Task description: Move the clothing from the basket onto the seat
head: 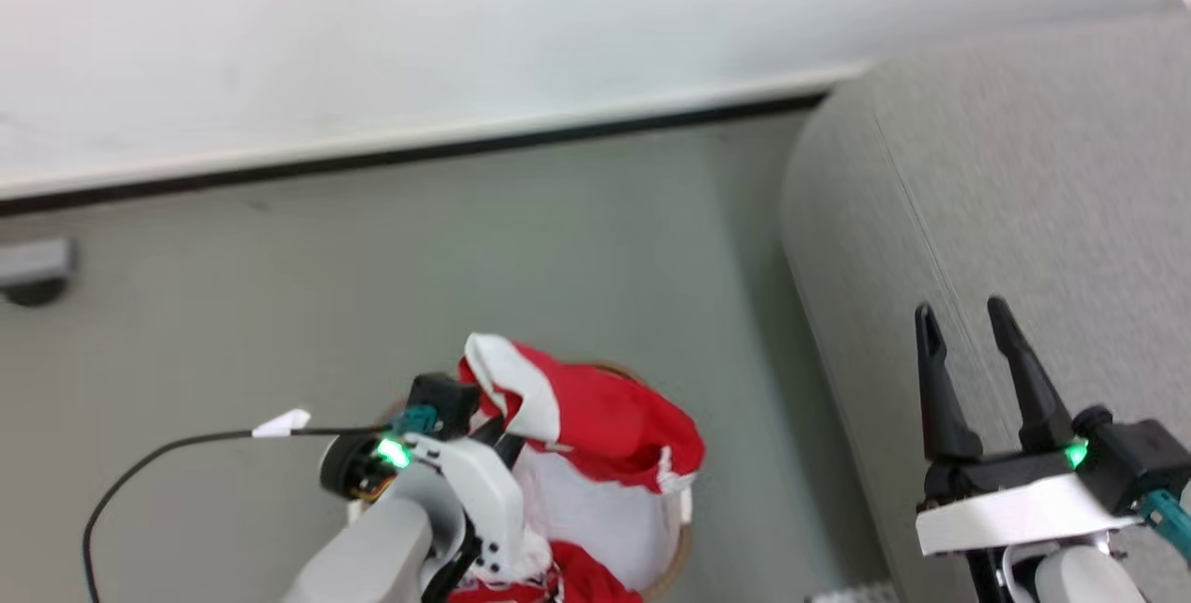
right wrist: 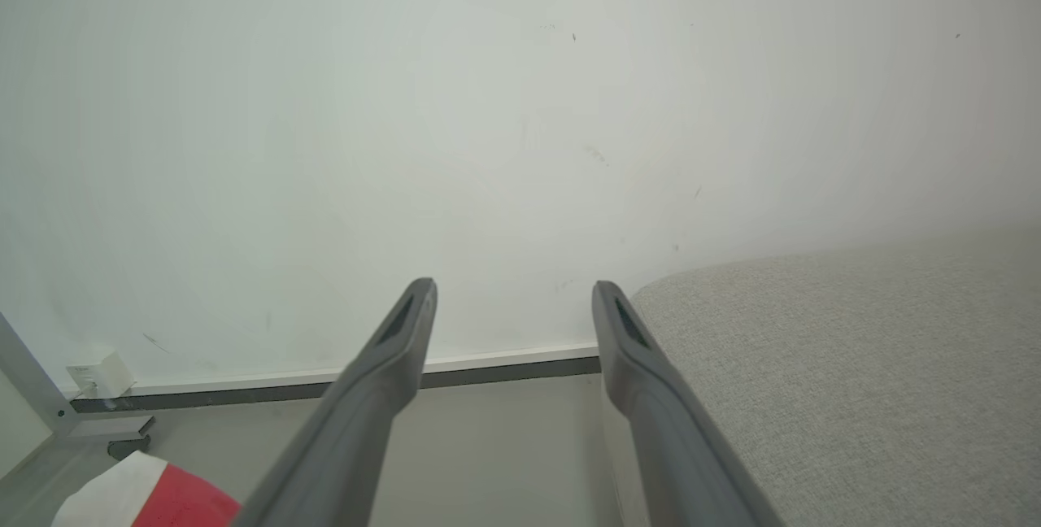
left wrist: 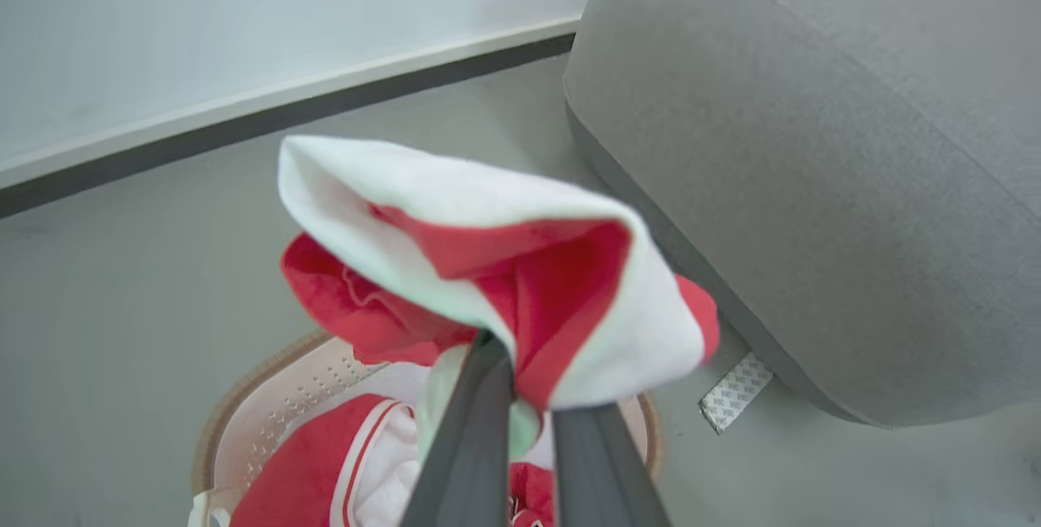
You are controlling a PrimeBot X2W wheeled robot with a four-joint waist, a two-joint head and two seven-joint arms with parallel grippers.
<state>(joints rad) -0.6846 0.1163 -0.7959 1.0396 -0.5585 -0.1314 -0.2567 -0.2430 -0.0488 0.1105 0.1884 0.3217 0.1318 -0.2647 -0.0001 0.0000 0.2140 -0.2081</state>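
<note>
Head view, L to R: a black cable (head: 140, 468) crossed the grey floor (head: 372, 259) at lower left to the left wrist. The left tool (head: 498, 445) sat at lower centre, only its fingertips hidden by fabric. It was clamped on the clothing (head: 595, 417), a red piece w/ white trim bunched up above the basket (head: 684, 529). Only a sliver of the basket's brown rim showed at bottom centre. The seat (head: 977, 194) took the whole right side. The right tool (head: 968, 314) was at lower right in front of the seat, fingers spread wide w/ nothing between them.

The left wrist view gave the grip itself, which the head view hid: both dark fingers (left wrist: 472, 429) met at bottom centre, pinched on a white-and-red fold. The bunch hung above the basket. Whether its lower end touched the pile inside, couldn't tell. That view also showed the perforated white wall and a second red garment (left wrist: 309, 462) w/ white stripes lying inside at lower left. A patterned strip (left wrist: 736, 389) lay on the floor by the seat's base, right of centre.

Right wrist view: a white box (right wrist: 98, 372) sat low on the wall (right wrist: 520, 104) at far left. A corner of red-and-white cloth showed in the bottom left corner, and dark skirting (right wrist: 504, 372) ran across mid-frame. The two fingers stood well apart at centre, and the seat's pale fabric was at lower right.
</note>
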